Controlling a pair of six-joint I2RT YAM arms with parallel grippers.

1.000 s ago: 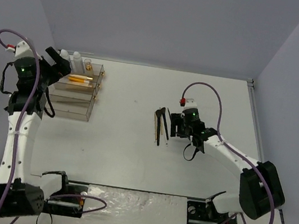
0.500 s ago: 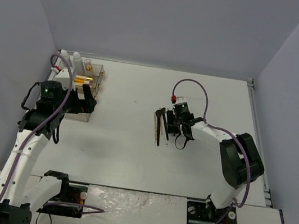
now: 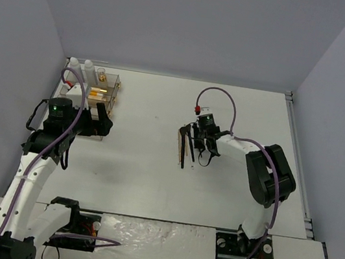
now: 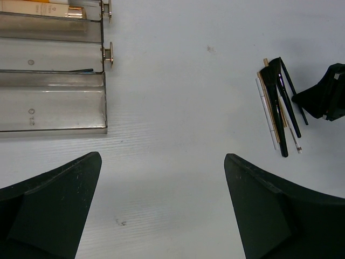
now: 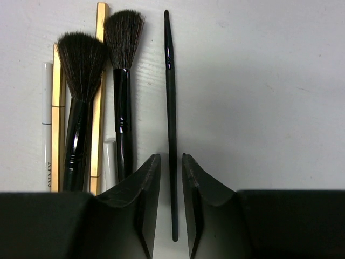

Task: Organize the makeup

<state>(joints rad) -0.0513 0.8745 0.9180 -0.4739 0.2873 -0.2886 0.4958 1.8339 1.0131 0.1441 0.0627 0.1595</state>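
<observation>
Straddling slim brush [image 5: 171, 108], right tool [image 5: 171, 159] nearly closed (contact unclear).

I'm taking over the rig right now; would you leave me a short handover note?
Left gripper: open, empty, hovering by the drawer box.
Right gripper: jaws narrow, straddling the slim brush, no grip visible.
Done: a tube lies in the box.
To do: the brushes and sticks lie mid-table and need boxing.

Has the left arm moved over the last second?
Yes. The left arm swung from the back of the drawer box, by the bottles, towards the near edge, to the box's front right corner.
</observation>
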